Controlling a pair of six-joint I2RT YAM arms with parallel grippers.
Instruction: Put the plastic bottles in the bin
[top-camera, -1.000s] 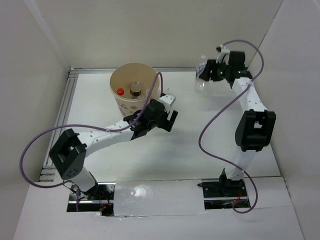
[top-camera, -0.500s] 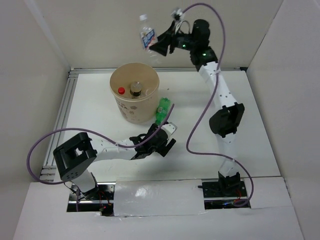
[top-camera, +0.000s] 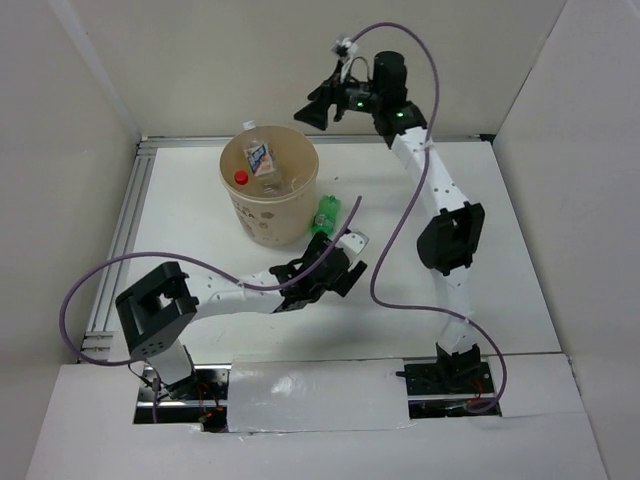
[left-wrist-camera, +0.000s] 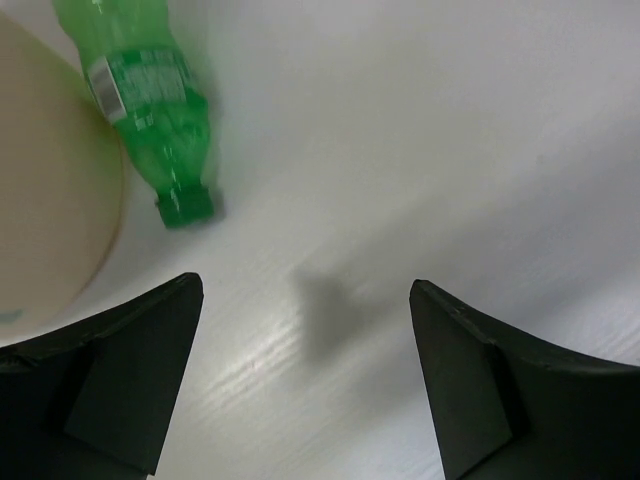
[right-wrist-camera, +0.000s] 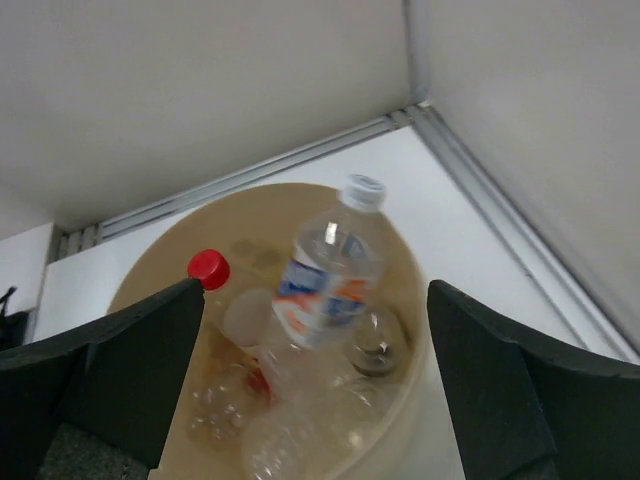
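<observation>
The tan bin (top-camera: 272, 215) stands at the back left and holds several clear bottles, one with a red cap (top-camera: 241, 180). A clear bottle with a white-blue label (top-camera: 260, 158) is in the bin's mouth, free of any gripper; it also shows in the right wrist view (right-wrist-camera: 325, 270) over the bin (right-wrist-camera: 262, 212). My right gripper (top-camera: 310, 112) is open and empty, high above and right of the bin. A green bottle (top-camera: 326, 213) lies on the table against the bin's right side. My left gripper (top-camera: 345, 268) is open and empty just in front of the green bottle (left-wrist-camera: 150, 90).
White walls close in the table on three sides, with a metal rail (top-camera: 125, 230) along the left and back edges. The bin wall (left-wrist-camera: 45, 200) fills the left of the left wrist view. A purple cable (top-camera: 400, 240) hangs beside the right arm.
The right gripper has let go of the white-blue labelled bottle, which dropped from the air into the bin's mouth. The left gripper moved a little right and forward, toward the green bottle.
</observation>
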